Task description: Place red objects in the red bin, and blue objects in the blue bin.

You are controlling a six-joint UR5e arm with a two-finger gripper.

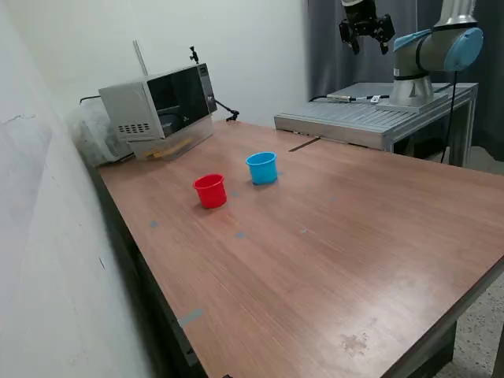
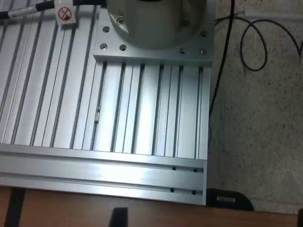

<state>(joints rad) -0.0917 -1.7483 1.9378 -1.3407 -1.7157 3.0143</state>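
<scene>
A red bin [image 1: 210,190] and blue bin [image 1: 262,168] stand upright, mouths up, side by side near the middle of a wooden table [image 1: 354,252]. The gripper [image 1: 367,33] hangs high above, fingers spread, holding nothing.

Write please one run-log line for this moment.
gripper: raised over metal base, open, empty | red bin, blue bin: upright on table | cubes: not visible

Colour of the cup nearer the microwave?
Red; the red cup shows best in the exterior view.
</scene>
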